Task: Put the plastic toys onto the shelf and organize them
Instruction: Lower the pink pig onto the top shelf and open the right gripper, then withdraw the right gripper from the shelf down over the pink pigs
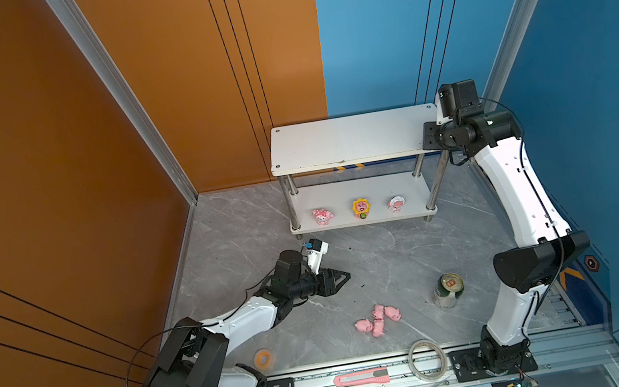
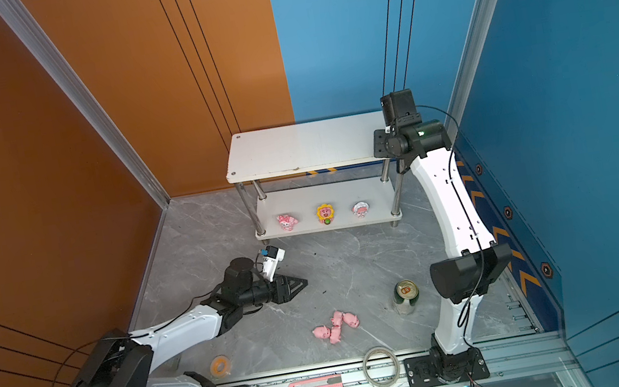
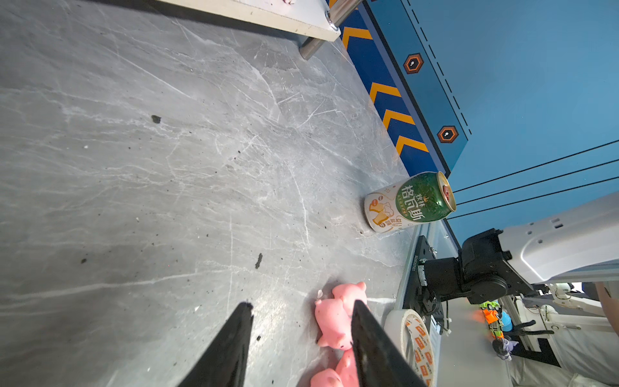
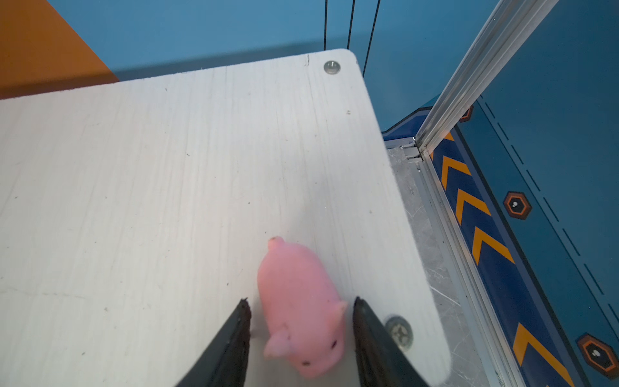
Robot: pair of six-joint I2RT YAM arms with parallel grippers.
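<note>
The white two-tier shelf (image 1: 350, 139) (image 2: 300, 147) stands at the back. In the right wrist view my right gripper (image 4: 301, 301) is open over the right end of the top board (image 4: 167, 184). A small pink pig (image 4: 301, 315) lies on the board between its fingers, with a gap on either side. My wrist hides that pig in both top views. Three figurines, pink-white (image 1: 322, 216), sunflower-faced (image 1: 361, 207) and white-pink (image 1: 396, 204), stand on the lower tier. Several pink pigs (image 1: 378, 319) (image 3: 331, 321) lie clustered on the table. My left gripper (image 1: 344, 277) (image 3: 301, 305) is open and empty beside them.
A green can (image 1: 448, 289) (image 3: 408, 201) stands right of the pigs. An orange tape roll (image 1: 263, 357), a clear tape ring (image 1: 428, 359) and a pink utility knife (image 1: 361, 378) lie along the front edge. The blue wall runs close behind the shelf's right end.
</note>
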